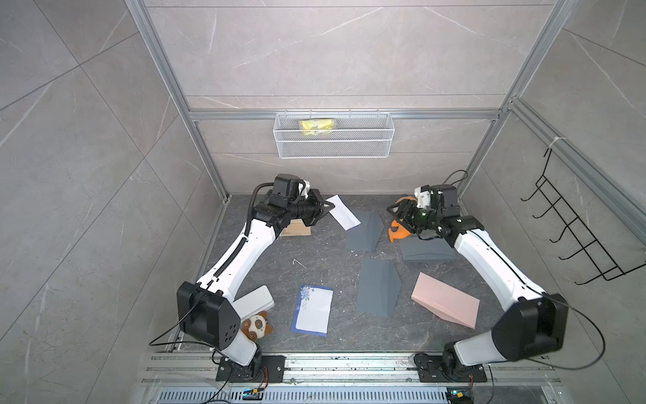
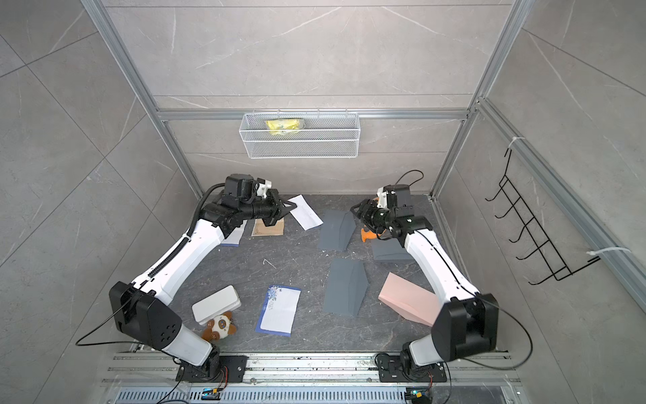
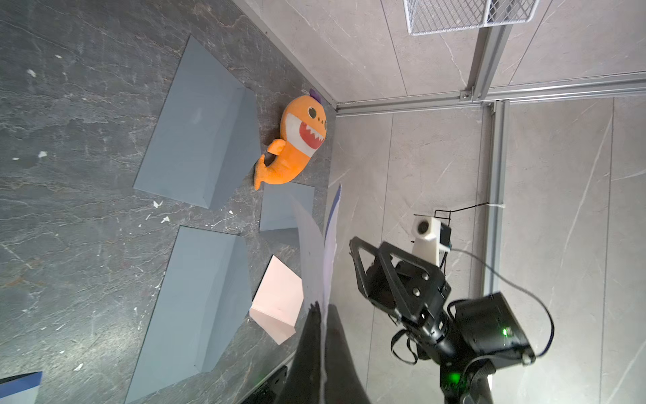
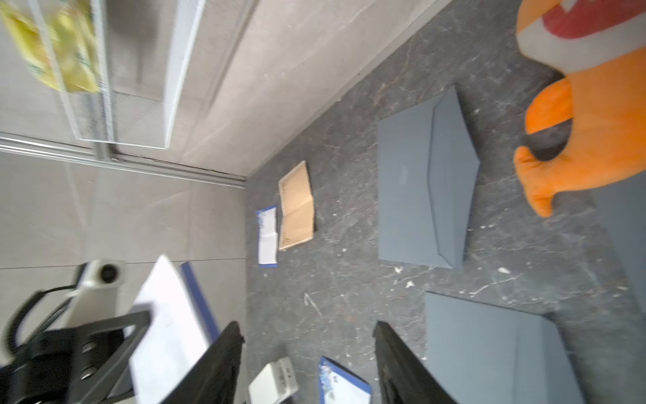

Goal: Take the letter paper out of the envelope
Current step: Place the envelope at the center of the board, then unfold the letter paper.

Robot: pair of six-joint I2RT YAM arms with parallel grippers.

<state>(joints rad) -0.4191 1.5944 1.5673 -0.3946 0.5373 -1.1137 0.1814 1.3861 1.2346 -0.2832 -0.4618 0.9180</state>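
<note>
While pinching the letter paper (image 1: 344, 212) tight in the left gripper (image 1: 328, 205), holding it up, out of the grey envelope (image 1: 365, 232). Hanging the right gripper (image 1: 393, 205) wide and empty. Next, probably laying it on the bench (image 1: 314, 252).

Toy fish (image 1: 396, 233) between two envelopes (image 1: 365, 231), rear right.

Grey marble-look walls (image 1: 332, 52) stand round me, braced by an aluminium frame (image 1: 244, 114). My floor (image 1: 314, 252) is dark veined stone, flecked with white scraps. A white wire basket (image 1: 349, 147) hangs on the back wall, a black wire rack (image 1: 581, 226) to my right. Light falls evenly.
</note>
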